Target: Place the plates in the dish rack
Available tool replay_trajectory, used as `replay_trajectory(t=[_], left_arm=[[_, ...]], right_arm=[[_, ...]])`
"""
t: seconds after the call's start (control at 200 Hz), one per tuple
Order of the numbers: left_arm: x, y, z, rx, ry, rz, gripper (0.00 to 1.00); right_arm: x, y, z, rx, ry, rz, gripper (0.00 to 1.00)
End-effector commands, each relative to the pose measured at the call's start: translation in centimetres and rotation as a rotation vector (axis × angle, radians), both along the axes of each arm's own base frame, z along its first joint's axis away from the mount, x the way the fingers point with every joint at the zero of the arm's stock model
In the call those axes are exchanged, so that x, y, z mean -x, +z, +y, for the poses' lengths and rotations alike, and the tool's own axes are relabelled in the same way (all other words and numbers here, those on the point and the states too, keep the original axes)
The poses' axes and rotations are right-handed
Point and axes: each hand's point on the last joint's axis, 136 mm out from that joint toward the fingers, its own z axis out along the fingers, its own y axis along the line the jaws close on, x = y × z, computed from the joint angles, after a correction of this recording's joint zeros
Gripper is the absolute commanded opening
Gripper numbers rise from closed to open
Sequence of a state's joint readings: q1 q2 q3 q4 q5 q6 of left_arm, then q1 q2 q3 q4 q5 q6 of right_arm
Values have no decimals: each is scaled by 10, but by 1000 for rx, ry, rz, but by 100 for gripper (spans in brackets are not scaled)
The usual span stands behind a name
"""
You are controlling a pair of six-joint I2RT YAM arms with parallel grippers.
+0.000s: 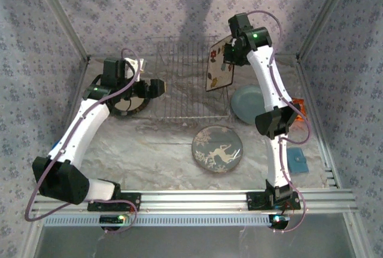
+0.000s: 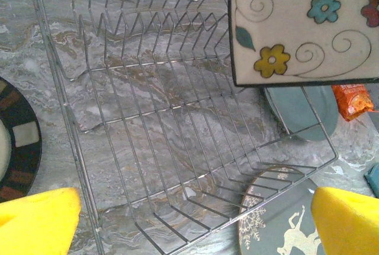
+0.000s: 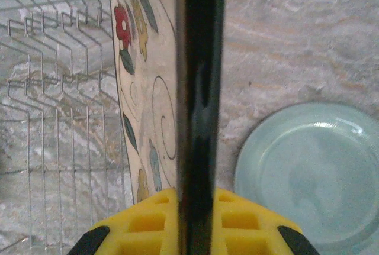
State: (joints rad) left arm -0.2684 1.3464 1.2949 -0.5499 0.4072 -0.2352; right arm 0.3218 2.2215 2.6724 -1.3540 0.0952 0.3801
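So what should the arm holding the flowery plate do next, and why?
Probably ease it straight down. The right gripper is shut on the square plate, holding it on edge above the right end of the dish rack. The tines there hold nothing, so its lower edge could likely slide between two.

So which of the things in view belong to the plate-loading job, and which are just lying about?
Job:
- silver wire dish rack
- square cream flowered plate
- round grey deer plate
- round pale blue plate
- round dark-rimmed plate

Lying about:
- orange snack packet
- flat teal square
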Motion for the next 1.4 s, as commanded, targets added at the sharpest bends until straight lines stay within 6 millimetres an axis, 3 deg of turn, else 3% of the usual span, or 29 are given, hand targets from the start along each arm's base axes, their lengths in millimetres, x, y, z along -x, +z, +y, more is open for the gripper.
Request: replay_trajectory(t=[0.0, 0.225, 0.69, 1.399], left_arm=[[-3, 4, -3, 15, -21, -11, 99], [-9, 4, -4, 30, -21, -4, 99], [-16, -1, -8, 50, -22, 20, 99], [-17, -8, -12, 65, -33, 43, 99]], right_arm=[[-25, 63, -10, 2, -13, -251, 0], [-42, 71, -23, 67, -42, -325, 0], [-65, 75, -21, 34, -74, -393, 0], [-81, 24, 1, 6, -38, -298, 0]])
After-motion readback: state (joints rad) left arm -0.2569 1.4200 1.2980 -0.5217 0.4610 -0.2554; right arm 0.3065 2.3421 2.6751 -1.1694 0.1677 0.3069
